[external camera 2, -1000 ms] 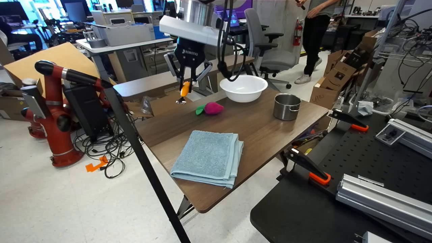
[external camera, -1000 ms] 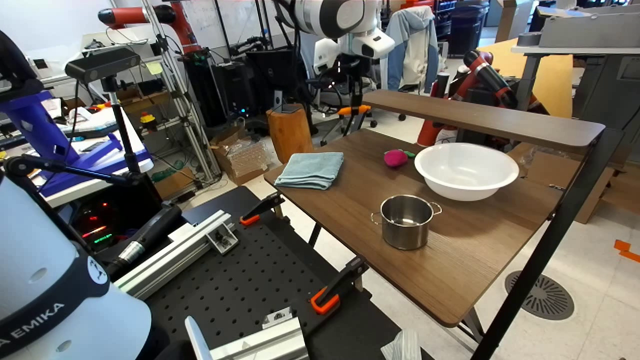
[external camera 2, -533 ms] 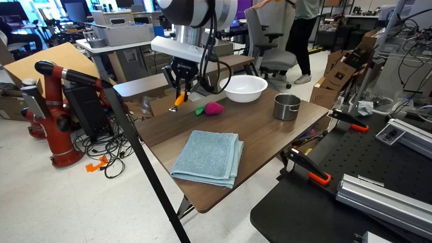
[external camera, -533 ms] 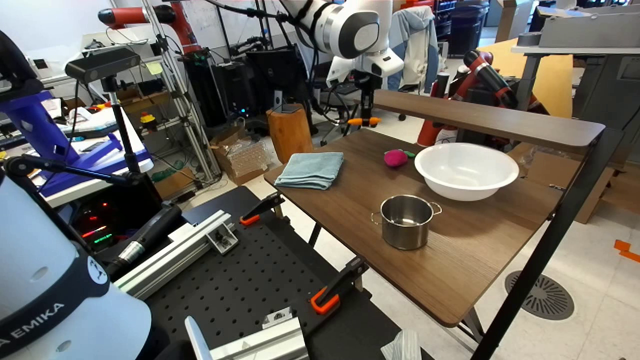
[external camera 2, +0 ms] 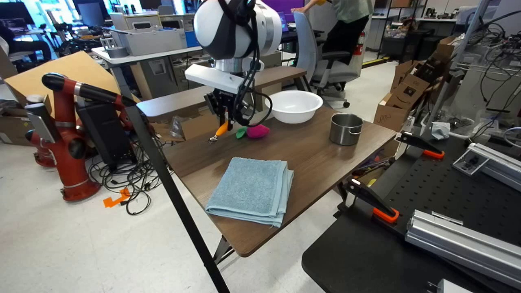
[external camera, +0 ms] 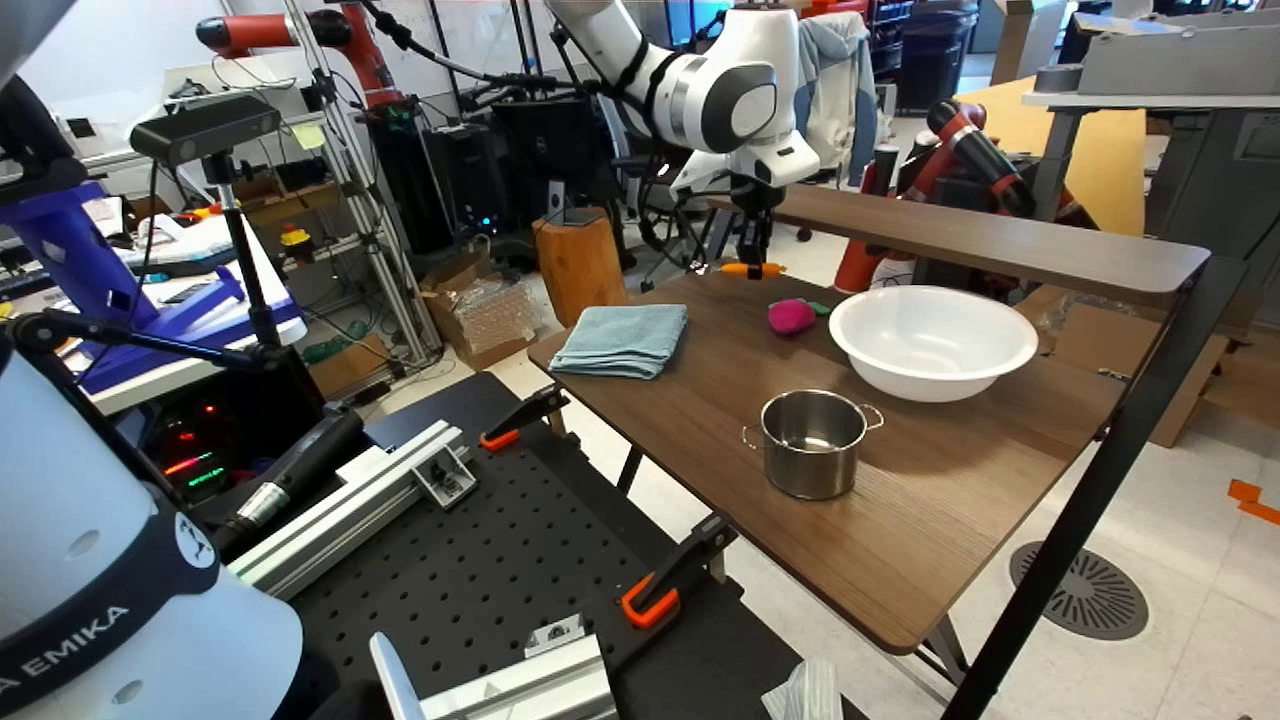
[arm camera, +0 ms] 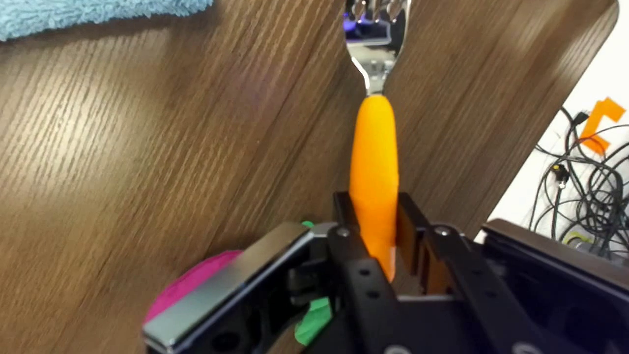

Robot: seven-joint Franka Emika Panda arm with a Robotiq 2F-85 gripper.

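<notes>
The fork (arm camera: pixel 374 137) loses its tine tips to the wrist view's top edge, the towel (arm camera: pixel 103 12) is cropped too, and the claw (arm camera: pixel 375 204) masks much of the pink toy (arm camera: pixel 194 278). And the claw? Closed on the orange handle (arm camera: pixel 375 162), over the surface (arm camera: pixel 245 123) near that toy! The fork points away from the claw, its long axis running almost straight up the wrist view.

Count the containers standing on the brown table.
2: the white bowl, nearer the raised shelf, and the metal pot, nearer the black perforated board. Both show in both exterior views; a small one behind the bowl could be hidden.
</notes>
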